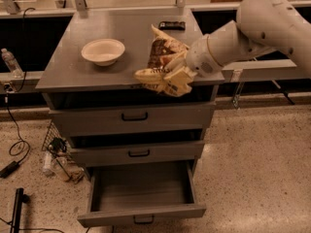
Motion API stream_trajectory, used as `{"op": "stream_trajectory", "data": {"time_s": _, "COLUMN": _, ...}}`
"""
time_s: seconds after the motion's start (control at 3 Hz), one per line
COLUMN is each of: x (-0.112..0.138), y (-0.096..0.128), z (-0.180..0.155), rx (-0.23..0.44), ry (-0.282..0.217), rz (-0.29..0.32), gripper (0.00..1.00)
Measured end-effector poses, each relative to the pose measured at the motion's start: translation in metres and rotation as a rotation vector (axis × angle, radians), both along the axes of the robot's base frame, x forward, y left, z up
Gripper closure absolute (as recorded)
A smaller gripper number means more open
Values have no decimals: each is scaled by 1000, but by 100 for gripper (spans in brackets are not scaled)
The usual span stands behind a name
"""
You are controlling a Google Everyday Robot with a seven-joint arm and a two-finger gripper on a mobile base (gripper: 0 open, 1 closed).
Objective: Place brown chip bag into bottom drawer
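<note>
Three grey drawers front the cabinet in the single camera view, and the bottom drawer [112, 218] stands pulled out and open, its two shallower neighbours shut above it. The gripper [179, 74] hangs at the front right edge of the cabinet top [82, 76], reaching in from the right on the white arm [252, 28]. Its fingers are clamped on the brown chip bag [163, 57], which juts out to the gripper's left, crumpled and overhanging the front edge, high above the open drawer. A white bowl [103, 51] sits left of the bag, well apart; a small black bar [172, 25] lies behind it.
</note>
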State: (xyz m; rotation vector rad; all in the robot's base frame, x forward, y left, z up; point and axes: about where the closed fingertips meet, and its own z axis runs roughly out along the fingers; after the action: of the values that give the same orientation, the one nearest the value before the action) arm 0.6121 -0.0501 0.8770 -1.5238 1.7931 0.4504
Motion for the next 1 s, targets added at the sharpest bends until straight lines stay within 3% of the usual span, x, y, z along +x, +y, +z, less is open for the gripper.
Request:
{"op": "stream_trajectory", "data": {"time_s": 0.33, "x": -67, "y": -2, "z": -26, "rx": 19, "ry": 111, "rz": 10, "gripper": 100}}
{"op": "stream_trajectory", "data": {"time_s": 0.67, "x": -114, "y": 6, "z": -63, "rx": 19, "ry": 213, "rz": 40, "gripper": 100}}
{"op": "stream_trajectory", "data": {"time_s": 1.0, "x": -126, "y": 8, "z": -78, "rx": 7, "ry": 247, "rz": 50, "gripper": 100}}
